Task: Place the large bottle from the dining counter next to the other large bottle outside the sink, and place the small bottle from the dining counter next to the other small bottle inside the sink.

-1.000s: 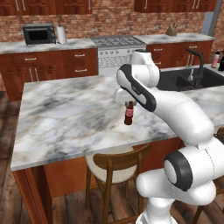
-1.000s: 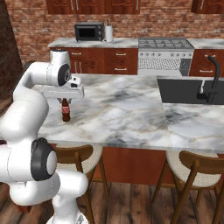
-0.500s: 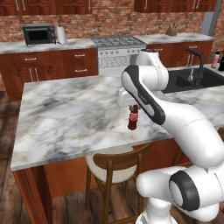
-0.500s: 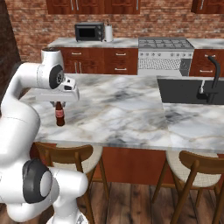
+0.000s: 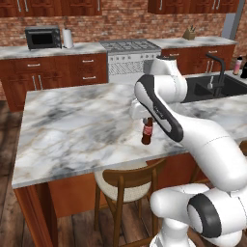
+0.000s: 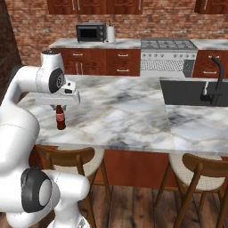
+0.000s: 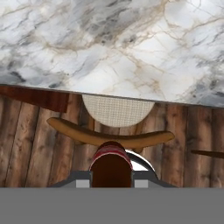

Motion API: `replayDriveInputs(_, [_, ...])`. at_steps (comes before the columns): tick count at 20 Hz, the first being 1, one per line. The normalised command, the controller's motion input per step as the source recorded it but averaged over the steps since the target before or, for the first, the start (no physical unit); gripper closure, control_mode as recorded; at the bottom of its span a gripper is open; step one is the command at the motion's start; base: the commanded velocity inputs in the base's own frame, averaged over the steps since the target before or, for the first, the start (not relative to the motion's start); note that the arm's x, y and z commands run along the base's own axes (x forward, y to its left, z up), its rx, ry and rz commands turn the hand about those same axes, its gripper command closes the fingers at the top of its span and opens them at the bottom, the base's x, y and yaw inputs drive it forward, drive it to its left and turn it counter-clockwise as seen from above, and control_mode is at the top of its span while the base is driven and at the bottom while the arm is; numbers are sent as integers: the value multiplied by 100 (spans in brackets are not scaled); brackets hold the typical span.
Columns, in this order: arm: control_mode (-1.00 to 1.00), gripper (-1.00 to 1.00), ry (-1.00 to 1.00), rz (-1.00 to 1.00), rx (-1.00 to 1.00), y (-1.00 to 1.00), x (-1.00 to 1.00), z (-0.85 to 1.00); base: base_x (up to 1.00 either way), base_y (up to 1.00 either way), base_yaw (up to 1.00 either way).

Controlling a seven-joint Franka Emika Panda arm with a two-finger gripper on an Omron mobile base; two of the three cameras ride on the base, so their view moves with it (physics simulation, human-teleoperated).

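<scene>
My gripper (image 5: 145,119) (image 6: 59,107) is shut on the neck of the small bottle (image 5: 147,132) (image 6: 60,119), which is red-brown and hangs upright in front of the dining counter (image 5: 72,125) (image 6: 129,111), past its front edge. The hand view looks down on the bottle's top (image 7: 111,162) between the fingers. The black sink (image 5: 230,87) (image 6: 189,91) with its arched faucet (image 5: 218,72) (image 6: 218,75) lies to the right along the counter. Beyond the sink, at the right edge of the left base view, the pink-bodied large bottle (image 5: 237,65) stands beside a dark bottle (image 5: 244,70).
Wooden stools (image 5: 126,182) (image 6: 67,156) (image 6: 201,168) stand under the counter's front edge; one stool's seat (image 7: 117,110) is below the hand. A back counter with a microwave (image 5: 43,37) (image 6: 90,32) and a stove (image 5: 129,47) (image 6: 168,44) runs along the brick wall.
The gripper has carried the small bottle a little nearer the arm's base, and the arm's upper joints have swung round. The counter and sink have stayed in place.
</scene>
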Motion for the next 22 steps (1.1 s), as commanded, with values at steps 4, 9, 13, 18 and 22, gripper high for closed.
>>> replayDriveInputs(4, [100,100,0,0,0,0,0,0,-2,0,0])
replayDriveInputs(9, [100,100,0,0,0,0,0,0,-86,27,1])
replayDriveInputs(13, [100,100,0,0,0,0,0,0,-91,94,0])
replayDriveInputs(18, [100,100,0,0,0,0,0,0,-47,100,-10])
replayDriveInputs(22, [100,100,0,0,0,0,0,0,-7,100,-21])
